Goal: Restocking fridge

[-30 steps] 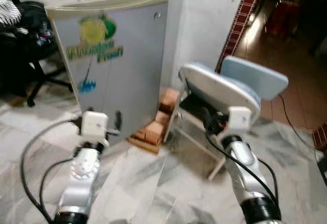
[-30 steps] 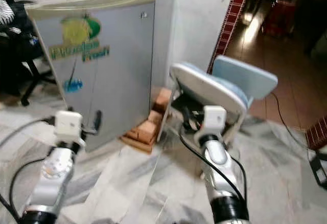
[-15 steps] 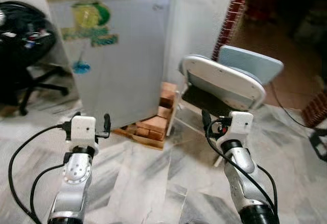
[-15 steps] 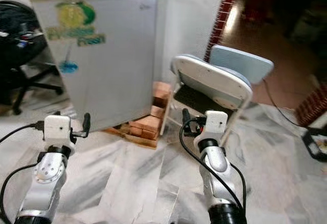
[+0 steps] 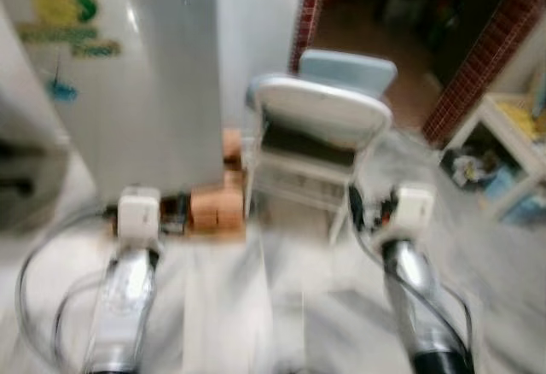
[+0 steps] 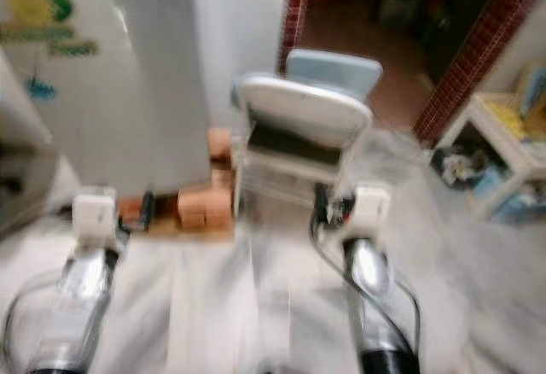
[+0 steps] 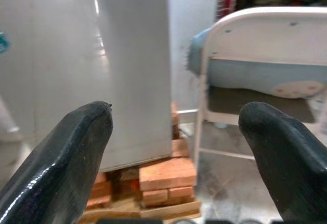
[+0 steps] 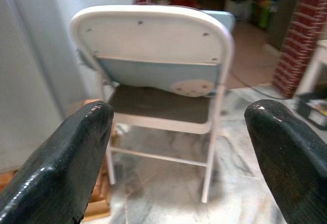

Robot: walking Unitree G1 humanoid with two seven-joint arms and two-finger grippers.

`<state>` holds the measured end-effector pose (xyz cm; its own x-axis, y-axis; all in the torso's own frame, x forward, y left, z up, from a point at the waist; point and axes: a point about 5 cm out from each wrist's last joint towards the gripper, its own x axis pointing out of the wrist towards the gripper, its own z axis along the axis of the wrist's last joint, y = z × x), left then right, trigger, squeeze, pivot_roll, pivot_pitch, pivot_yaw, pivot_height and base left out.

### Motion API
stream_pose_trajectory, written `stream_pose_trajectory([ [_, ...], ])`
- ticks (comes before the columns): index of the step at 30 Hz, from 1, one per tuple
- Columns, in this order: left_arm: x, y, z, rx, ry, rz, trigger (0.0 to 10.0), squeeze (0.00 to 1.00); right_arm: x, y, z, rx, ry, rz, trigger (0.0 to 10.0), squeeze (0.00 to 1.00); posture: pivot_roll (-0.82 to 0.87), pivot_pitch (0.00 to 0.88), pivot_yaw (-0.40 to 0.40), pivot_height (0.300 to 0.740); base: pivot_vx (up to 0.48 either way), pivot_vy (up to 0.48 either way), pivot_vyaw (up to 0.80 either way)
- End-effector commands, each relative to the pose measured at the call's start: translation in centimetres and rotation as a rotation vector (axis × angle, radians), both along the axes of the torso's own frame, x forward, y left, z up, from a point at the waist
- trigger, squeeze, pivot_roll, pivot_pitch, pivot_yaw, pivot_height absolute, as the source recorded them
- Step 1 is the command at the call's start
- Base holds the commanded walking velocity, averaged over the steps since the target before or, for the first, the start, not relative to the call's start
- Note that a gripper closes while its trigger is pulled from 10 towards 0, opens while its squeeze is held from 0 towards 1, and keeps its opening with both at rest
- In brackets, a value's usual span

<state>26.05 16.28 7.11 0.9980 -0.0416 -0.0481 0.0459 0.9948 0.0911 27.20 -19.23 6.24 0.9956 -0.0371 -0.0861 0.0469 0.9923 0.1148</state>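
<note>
A small grey fridge [image 5: 119, 92] with a yellow and green sticker stands at the left, door closed, propped on a stack of bricks [image 5: 213, 207]. My left gripper [image 7: 176, 132] is open and holds nothing; it hangs low, short of the fridge's lower right corner and the bricks. My right gripper [image 8: 186, 132] is open and holds nothing, facing the back of a white and blue folding chair [image 8: 153, 45]. In the eye views both arms reach forward, and the picture is blurred.
The folding chair [image 5: 320, 118] stands just right of the fridge against a white wall. A low white table [image 5: 512, 126] with clutter under it is at the right, beside a red brick pillar [image 5: 486, 49]. Marble floor lies ahead.
The whole view has swung to the right and blurred, so the fridge now sits further left and a white table has come into sight. Both arms have moved.
</note>
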Motion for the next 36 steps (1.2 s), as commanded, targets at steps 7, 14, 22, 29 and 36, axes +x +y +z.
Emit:
stream_pose_trajectory([
  [7,-0.13,1.14,0.02,0.017,0.011,0.013,10.0,0.00,0.86,0.60,1.13,0.014,-0.046,0.012,10.0,0.00,0.04,0.000,-0.036,0.740,0.000,0.480,-0.80],
  [14,-0.24,1.18,-0.04,0.015,0.015,0.017,10.0,0.00,0.80,0.75,1.02,0.011,-0.045,0.018,10.0,0.00,0.04,0.000,-0.037,0.740,0.000,0.480,-0.80],
  [22,-0.25,1.16,-0.17,0.016,0.022,0.010,10.0,0.00,0.68,0.56,0.79,0.010,-0.037,0.011,10.0,0.00,0.04,0.000,-0.034,0.740,0.000,0.480,-0.33],
  [29,-0.27,1.07,-0.40,0.026,0.036,-0.009,10.0,0.00,0.50,0.46,0.65,0.015,-0.043,-0.018,10.0,0.00,0.03,0.000,0.002,0.740,0.000,0.480,-0.45],
  [36,0.28,0.91,-0.32,0.019,0.040,-0.026,10.0,0.00,0.28,0.42,0.49,0.012,-0.041,-0.028,10.0,0.00,0.02,0.000,0.006,0.740,0.000,0.480,0.00],
])
